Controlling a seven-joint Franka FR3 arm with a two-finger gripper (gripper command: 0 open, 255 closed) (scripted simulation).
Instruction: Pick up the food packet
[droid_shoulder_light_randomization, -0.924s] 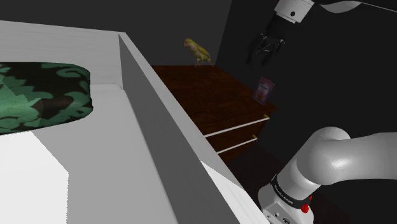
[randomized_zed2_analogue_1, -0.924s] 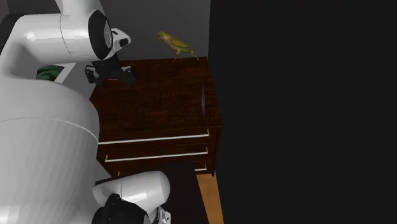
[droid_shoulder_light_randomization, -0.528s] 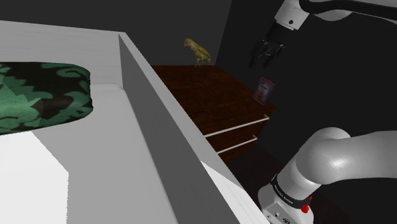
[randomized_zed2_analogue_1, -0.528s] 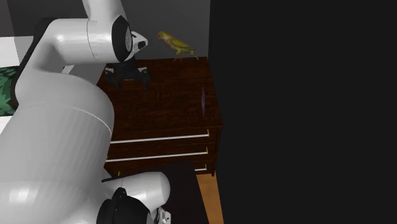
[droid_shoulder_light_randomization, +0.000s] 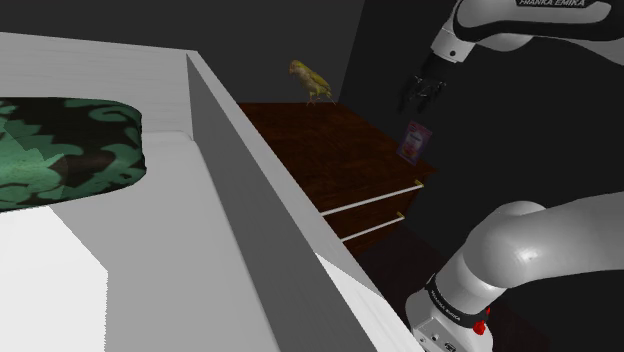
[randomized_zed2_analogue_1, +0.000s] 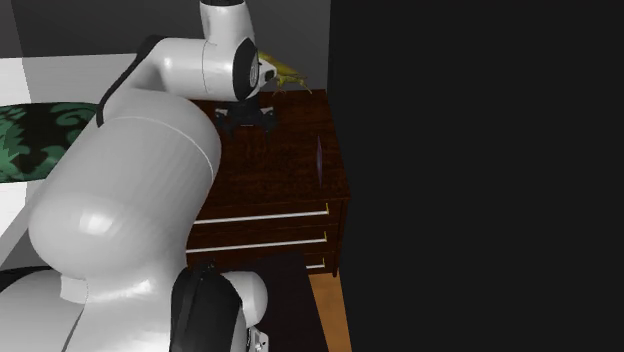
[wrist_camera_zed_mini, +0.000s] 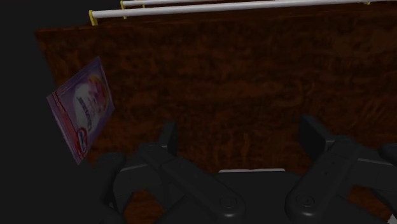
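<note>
Food packet (droid_shoulder_light_randomization: 415, 141) upright nr dresser (droid_shoulder_light_randomization: 335, 150) edge — end effector (droid_shoulder_light_randomization: 419, 100) nearby, fingers (wrist_camera_zed_mini: 168, 137) apart.

1 packet (droid_shoulder_light_randomization: 415, 141), 1 yellow bird (droid_shoulder_light_randomization: 311, 80), 1 dark wooden dresser (droid_shoulder_light_randomization: 330, 150), 1 green patterned cushion (droid_shoulder_light_randomization: 60, 150).

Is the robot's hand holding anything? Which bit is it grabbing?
Nothing is held. The gripper is open above the dresser with nothing between its fingers. The food packet stands off to one side, untouched.
</note>
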